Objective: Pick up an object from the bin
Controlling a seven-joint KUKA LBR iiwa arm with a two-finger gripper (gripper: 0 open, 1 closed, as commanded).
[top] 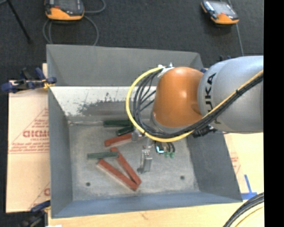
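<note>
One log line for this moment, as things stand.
gripper: down in bin, just right of crossed red sticks | green stick: left of them | pick: not yet done

one orange-and-black device point(64, 9) is set on the dark floor point(142, 26) at upper left, a second device point(220, 12) at upper right.

Bright even light, pale glare on bin point(88, 95) wall, soft shadows

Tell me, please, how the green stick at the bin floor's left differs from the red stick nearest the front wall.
The green stick is dark green, the red stick reddish brown. The green stick lies nearly level; the red stick slants down to the right. The red stick looks longer and thicker than the green stick. Both are straight bars lying flat.
</note>
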